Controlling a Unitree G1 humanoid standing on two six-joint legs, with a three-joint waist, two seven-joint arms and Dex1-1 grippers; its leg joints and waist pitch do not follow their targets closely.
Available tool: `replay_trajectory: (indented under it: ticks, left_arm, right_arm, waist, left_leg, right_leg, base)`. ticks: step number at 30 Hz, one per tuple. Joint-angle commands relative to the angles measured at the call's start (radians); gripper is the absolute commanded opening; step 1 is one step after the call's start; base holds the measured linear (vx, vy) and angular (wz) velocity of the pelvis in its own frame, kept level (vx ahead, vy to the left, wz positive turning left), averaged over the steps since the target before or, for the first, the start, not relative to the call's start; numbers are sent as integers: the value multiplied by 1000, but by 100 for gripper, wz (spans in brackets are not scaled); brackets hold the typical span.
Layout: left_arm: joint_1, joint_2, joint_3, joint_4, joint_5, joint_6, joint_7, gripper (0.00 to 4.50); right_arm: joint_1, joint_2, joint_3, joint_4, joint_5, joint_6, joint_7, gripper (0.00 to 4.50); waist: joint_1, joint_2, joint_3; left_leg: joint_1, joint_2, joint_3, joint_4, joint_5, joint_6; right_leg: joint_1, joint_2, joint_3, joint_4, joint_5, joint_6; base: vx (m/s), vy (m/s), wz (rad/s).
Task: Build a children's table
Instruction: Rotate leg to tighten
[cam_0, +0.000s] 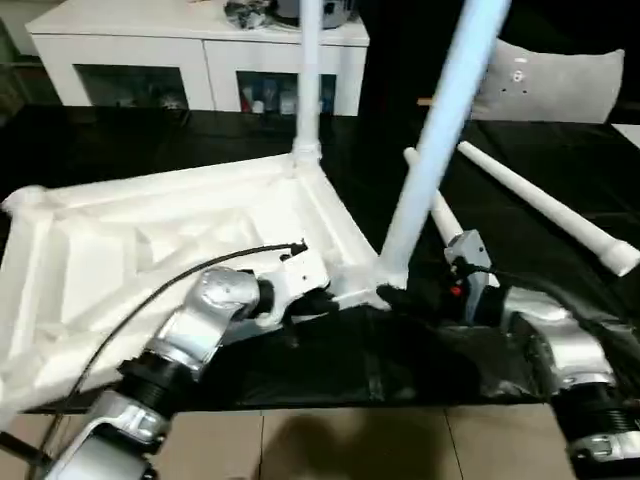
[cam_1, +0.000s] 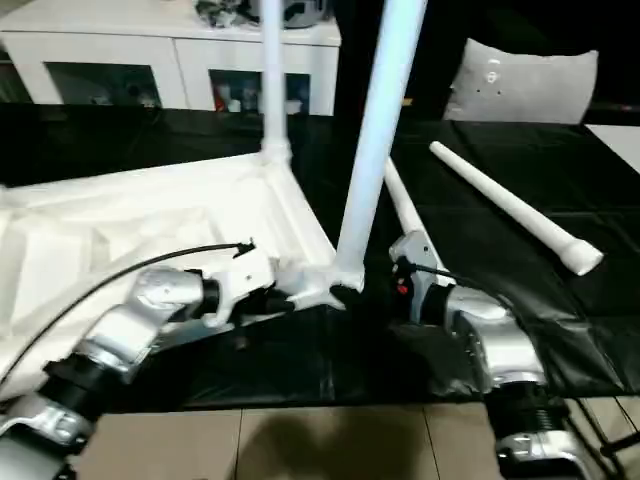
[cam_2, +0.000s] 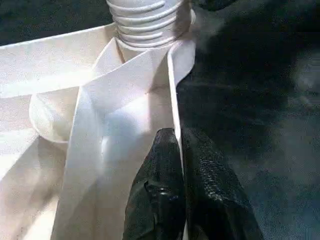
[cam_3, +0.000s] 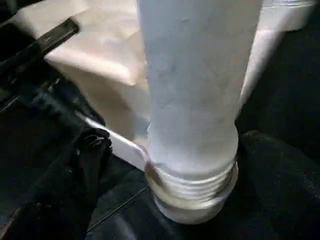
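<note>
left wrist view: left hand (cam_2: 182, 165) pinches tabletop (cam_0: 150, 240) rim; leg (cam_0: 440, 130) stands in corner socket, seemingly; right hand's spread unclear.

Table top (cam_0: 150, 240) and legs (cam_0: 545, 205) of smooth white plastic with a slight sheen; black crinkled glossy sheeting (cam_0: 400, 370) beneath; silver metallic forearms (cam_0: 205, 320); black textured rubbery fingers (cam_2: 165, 195); pale grey cloth cushion (cam_0: 560, 85).

Both forearms are silver metal with rounded, polished housings, the left arm (cam_0: 195, 325) at lower left, the right arm (cam_0: 560, 350) at lower right. Ribbed black collars ring each arm near the bottom edge. A thin black cable (cam_0: 150, 290) arcs over the left arm. The right wrist bears a small red mark (cam_0: 457, 291). The fingers (cam_2: 165, 195) are black and textured.
</note>
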Motion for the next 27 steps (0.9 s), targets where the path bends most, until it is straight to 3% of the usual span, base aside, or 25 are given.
replay_trajectory:
  ticks: [1,3,9,17,27]
  left_arm:
    - [2,23,-73,23,24,-44,-86,0]
    - [-1,50,-89,24,13,-83,-154,0]
    - [-5,73,-91,28,-6,-116,-228,0]
    - [-7,77,-88,37,-19,-130,-265,0]
    - [14,65,-68,19,-35,-70,-238,0]
  right_arm:
    - [-5,-16,24,-21,14,26,58,429]
    - [-11,-32,38,-23,15,31,116,410]
    - [-26,-50,64,-19,29,71,181,353]
    - [-20,-54,83,-32,36,110,236,288]
    - [22,-34,97,-69,54,151,229,270]
  waist:
    - [3,-3,-57]
    - [13,1,-57]
    - [26,0,-56]
    - [29,-3,-57]
    - [32,-3,-57]
  left_leg:
    - [-3,40,3,-61,-209,94]
    - [4,44,5,-62,-227,78]
    - [8,46,7,-65,-256,51]
    - [3,47,9,-63,-234,48]
    - [4,48,10,-63,-224,47]
  right_leg:
    - [56,-57,44,-63,-278,-190]
    - [54,-57,46,-61,-274,-198]
    - [55,-58,46,-58,-280,-198]
    - [57,-61,45,-58,-301,-184]
    - [57,-61,45,-57,-299,-181]
  base:
    - [0,0,0]
    - [0,0,0]
    - [0,0,0]
    - [0,0,0]
    - [0,0,0]
